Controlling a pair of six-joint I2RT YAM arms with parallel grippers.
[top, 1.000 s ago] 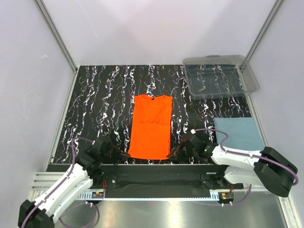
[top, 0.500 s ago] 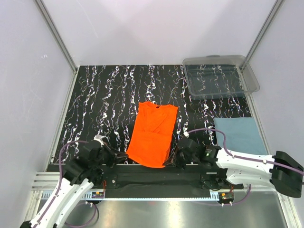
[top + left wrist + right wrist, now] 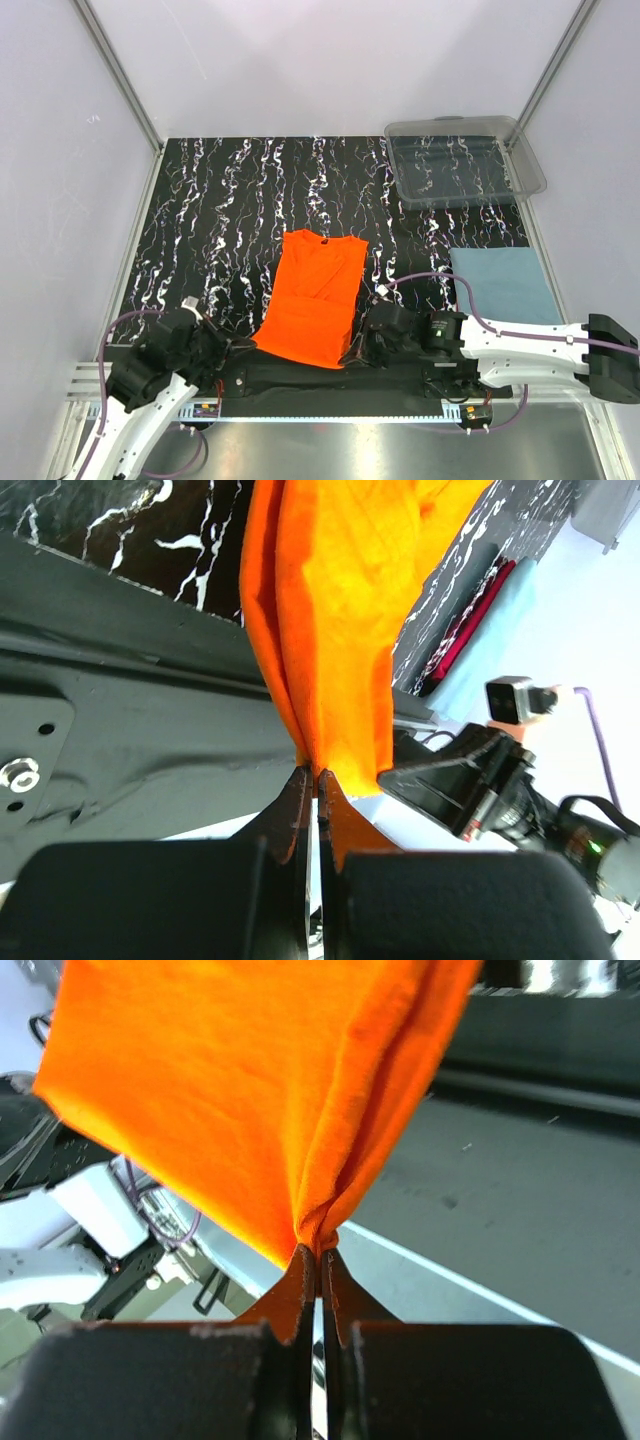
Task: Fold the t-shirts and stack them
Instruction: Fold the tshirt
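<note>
Orange shirt (image 3: pixel 312 295): middle of the bench (image 3: pixel 220 220), near hem raised at the near edge.
Left tool (image 3: pixel 312 776): pressed together, pinching the shirt's near left corner.
Right tool (image 3: pixel 318 1252): pressed together, pinching the near right corner.
Blue-grey cloth (image 3: pixel 503 283): lying flat, right side.

Robot lab cell: white panel walls (image 3: pixel 60 200), aluminium frame (image 3: pixel 119 75), marbled table (image 3: pixel 220 190)

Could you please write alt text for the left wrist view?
The shut left gripper pinches a bunched edge of the orange t-shirt, whose cloth runs away toward the black marbled table.
</note>
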